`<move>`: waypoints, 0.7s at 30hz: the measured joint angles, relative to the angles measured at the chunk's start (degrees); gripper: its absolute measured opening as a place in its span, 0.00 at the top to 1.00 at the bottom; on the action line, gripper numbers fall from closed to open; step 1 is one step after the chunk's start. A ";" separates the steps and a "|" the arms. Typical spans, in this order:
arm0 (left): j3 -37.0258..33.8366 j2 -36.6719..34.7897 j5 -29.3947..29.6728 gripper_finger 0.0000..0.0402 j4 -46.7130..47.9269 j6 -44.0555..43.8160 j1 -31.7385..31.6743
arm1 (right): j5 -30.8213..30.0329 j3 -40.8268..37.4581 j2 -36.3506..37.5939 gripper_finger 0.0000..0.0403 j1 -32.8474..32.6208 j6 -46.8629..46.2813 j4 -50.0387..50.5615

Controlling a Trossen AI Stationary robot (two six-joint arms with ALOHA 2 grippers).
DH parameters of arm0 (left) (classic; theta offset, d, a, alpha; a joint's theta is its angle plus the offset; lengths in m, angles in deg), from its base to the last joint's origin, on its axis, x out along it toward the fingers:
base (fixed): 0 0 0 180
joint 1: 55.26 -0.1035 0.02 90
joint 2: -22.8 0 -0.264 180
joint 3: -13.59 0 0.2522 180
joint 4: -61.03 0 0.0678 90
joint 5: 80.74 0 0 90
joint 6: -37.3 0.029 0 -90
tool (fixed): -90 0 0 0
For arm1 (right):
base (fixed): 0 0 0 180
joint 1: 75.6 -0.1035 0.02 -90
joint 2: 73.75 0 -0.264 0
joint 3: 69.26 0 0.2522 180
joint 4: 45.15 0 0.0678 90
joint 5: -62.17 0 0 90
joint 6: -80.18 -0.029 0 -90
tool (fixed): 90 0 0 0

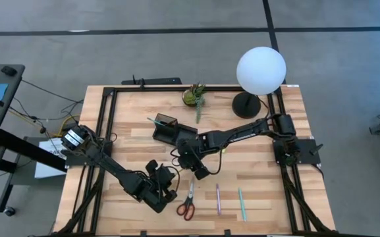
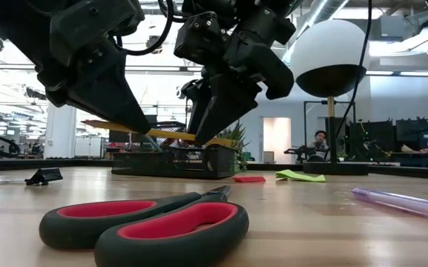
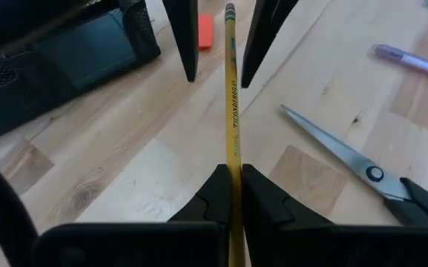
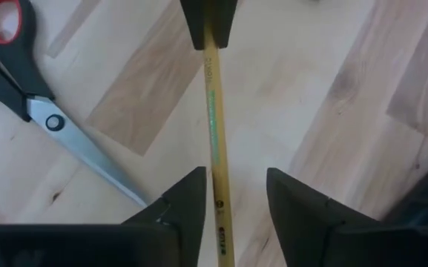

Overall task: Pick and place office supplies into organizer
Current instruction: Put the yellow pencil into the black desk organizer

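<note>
A yellow pencil (image 3: 233, 111) hangs above the table, with my left gripper (image 3: 235, 185) shut on it. My right gripper (image 4: 234, 194) is open, one finger on either side of the pencil's eraser half (image 3: 230, 44). The pencil lies close to one of those fingers (image 4: 188, 204), and I cannot tell whether they touch. Red-handled scissors (image 1: 188, 201) lie flat on the table just nearer than both grippers. The black organizer (image 1: 166, 128) stands behind the grippers. A purple pen (image 1: 218, 197) and a teal pen (image 1: 242, 203) lie to the right of the scissors. My left gripper pinches the pencil's shaft (image 3: 234, 159) between its two fingers, nearer the end away from the eraser, which juts out past them (image 2: 95, 123). The fingers slant down and forward, and the pencil runs on ahead of them. It is lifted clear of the table, almost level.
An orange eraser (image 2: 249, 179), a green sticky pad (image 2: 299, 176) and a black clip (image 2: 43, 176) lie on the table. At the far edge stand a small plant (image 1: 195, 95) and a lamp with a white globe (image 1: 261, 69) on a round black base (image 1: 246, 105).
</note>
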 joint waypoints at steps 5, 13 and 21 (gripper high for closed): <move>0.00 0.00 0.43 0.99 -0.09 -0.03 -0.09 | 0.15 0.00 0.00 0.69 0.05 0.17 -0.23; 1.07 0.04 1.07 0.99 -0.07 1.40 -0.62 | -0.20 0.17 -2.19 0.70 -1.03 1.27 -1.32; 1.20 0.04 0.01 0.99 1.11 1.65 -1.01 | -1.82 0.05 -1.23 0.70 -0.47 -0.28 0.03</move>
